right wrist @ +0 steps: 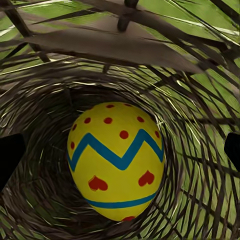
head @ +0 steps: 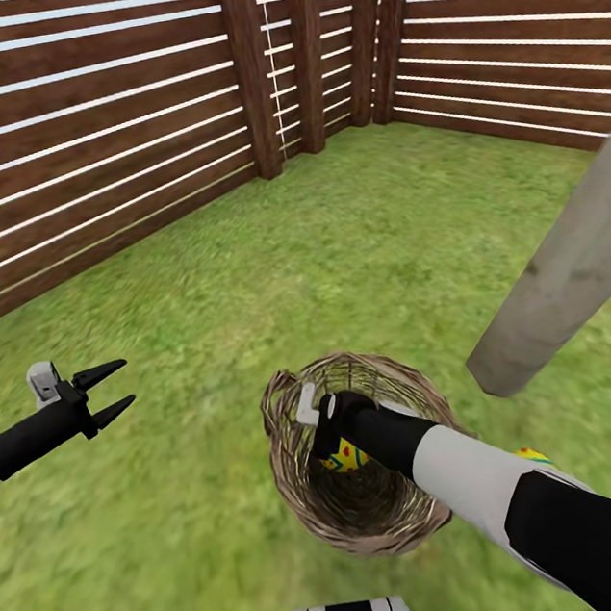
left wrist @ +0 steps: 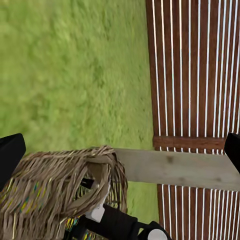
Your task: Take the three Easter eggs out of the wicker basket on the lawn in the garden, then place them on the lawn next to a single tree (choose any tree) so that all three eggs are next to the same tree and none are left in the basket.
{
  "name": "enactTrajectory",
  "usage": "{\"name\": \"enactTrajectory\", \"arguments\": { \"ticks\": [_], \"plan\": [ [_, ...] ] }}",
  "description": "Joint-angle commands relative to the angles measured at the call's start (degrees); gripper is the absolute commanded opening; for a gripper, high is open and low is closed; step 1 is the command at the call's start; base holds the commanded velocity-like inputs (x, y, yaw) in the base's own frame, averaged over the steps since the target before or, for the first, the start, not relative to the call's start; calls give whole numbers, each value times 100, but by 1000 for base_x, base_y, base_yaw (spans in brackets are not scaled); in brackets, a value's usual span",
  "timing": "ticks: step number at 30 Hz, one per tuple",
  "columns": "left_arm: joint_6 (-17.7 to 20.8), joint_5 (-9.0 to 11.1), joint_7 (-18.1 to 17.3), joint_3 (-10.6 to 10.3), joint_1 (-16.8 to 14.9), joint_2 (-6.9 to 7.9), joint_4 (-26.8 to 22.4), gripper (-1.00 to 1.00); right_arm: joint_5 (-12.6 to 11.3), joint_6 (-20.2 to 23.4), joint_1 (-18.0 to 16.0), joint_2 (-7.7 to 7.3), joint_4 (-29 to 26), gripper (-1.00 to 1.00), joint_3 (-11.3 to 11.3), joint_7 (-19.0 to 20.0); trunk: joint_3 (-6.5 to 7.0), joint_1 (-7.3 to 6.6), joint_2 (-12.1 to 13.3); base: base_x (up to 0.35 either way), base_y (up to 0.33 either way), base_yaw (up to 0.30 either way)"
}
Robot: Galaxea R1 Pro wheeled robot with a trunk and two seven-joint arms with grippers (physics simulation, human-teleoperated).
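The wicker basket [head: 285,423] stands on the lawn [head: 336,243] just in front of me. My right gripper [head: 326,437] reaches down into it, open. In the right wrist view one yellow Easter egg [right wrist: 116,160] with blue zigzags and red dots lies on the basket's bottom, between my spread black fingers [right wrist: 9,157]. The same egg [head: 347,457] peeks out beside the gripper in the head view. Another egg [head: 532,454] lies on the grass near the foot of the pale tree trunk [head: 572,268], partly hidden by my right arm. My left gripper [head: 113,389] hovers open over the grass, left of the basket.
A reddish-brown slatted fence [head: 77,133] bounds the lawn at the back and both sides, meeting in a corner ahead. The trunk leans across the right. The left wrist view looks past the basket [left wrist: 55,185] to the trunk [left wrist: 175,167] and fence [left wrist: 195,70].
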Motion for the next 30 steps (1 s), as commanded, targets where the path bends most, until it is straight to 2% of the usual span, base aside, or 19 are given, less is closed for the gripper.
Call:
{"name": "enactTrajectory", "arguments": {
  "ticks": [1, 9, 13, 19, 27, 30],
  "plan": [
    [22, 55, 48, 5, -4, 0, -2, 100, 66, 18, -4, 0, -7, 100, 5, 34, -27, 1, -3, 0, 0, 0],
    [22, 55, 48, 5, -4, 0, -1, 100, 76, 86, -4, 0, 150, 100, -20, 16, -160, 17, -11, 0, 0, 0],
    [22, 55, 48, 5, -4, 0, -1, 100, 81, 89, -4, 0, 366, 100, -17, 14, -160, 17, -11, 0, 0, 0],
    [22, 55, 48, 5, -4, 0, -1, 100, 89, 90, -4, 0, 405, 100, -24, -16, -271, 29, -18, 0, 0, 0],
    [22, 55, 48, 5, -4, 0, 15, 100, 102, 90, -4, 0, 349, 100, -9, -500, -271, 29, -18, 0, 0, 0],
    [22, 55, 48, 5, -4, 0, 12, 100, 103, 90, -4, 0, 333, 100, -8, -557, -337, 37, -22, 0, 0, 0]
  ]
}}
